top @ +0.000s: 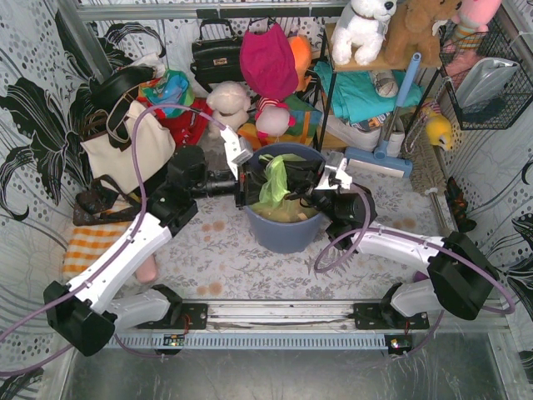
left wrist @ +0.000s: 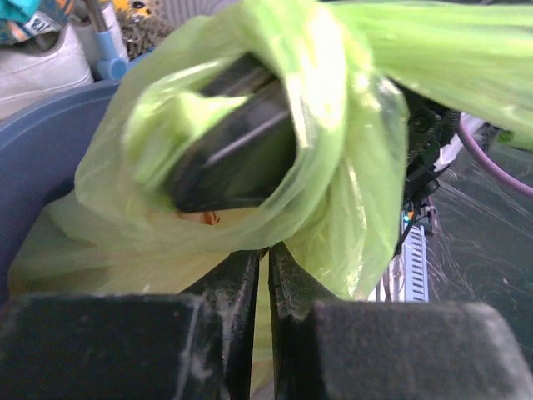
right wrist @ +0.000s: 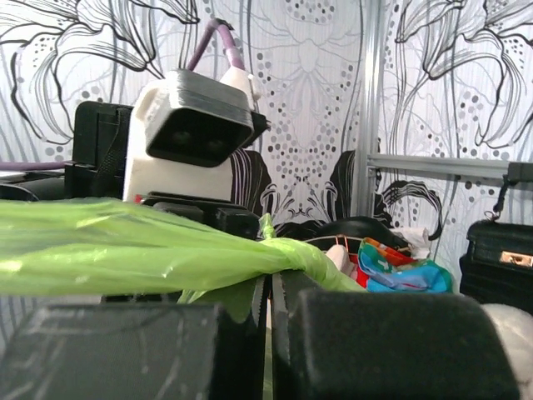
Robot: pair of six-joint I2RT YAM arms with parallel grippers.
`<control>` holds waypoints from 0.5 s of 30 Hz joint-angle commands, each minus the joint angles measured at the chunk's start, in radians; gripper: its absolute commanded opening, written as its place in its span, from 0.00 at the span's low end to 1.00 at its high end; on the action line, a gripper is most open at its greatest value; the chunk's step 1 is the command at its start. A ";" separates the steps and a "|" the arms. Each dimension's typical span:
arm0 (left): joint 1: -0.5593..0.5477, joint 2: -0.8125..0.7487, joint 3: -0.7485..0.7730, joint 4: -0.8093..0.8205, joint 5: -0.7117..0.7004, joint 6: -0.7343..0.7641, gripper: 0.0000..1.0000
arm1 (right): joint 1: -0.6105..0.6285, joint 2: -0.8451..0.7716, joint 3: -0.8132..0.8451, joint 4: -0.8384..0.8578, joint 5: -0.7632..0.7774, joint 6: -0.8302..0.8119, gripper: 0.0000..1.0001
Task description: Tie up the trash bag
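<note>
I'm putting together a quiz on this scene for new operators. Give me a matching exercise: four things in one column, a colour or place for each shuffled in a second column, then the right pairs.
Things:
1. trash bag
2. bin
3. tote bag
4. plush dog

Descriptions:
a. sitting on the shelf at the back right
b. blue-grey, in the middle of the table
c. lime-green, pinched by the left gripper and the right gripper
d. white with black straps, at the back left

Pairs: 1-c, 2-b, 3-d, 4-a.
</note>
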 commanded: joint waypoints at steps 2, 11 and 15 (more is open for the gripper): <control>-0.004 -0.075 0.005 -0.019 -0.194 -0.015 0.24 | -0.007 -0.002 0.011 0.124 -0.086 0.033 0.00; -0.002 -0.177 0.076 -0.109 -0.408 -0.075 0.45 | -0.011 0.005 0.003 0.147 -0.116 0.010 0.00; -0.003 -0.207 0.087 -0.078 -0.490 -0.143 0.46 | -0.010 0.013 0.009 0.155 -0.125 0.008 0.00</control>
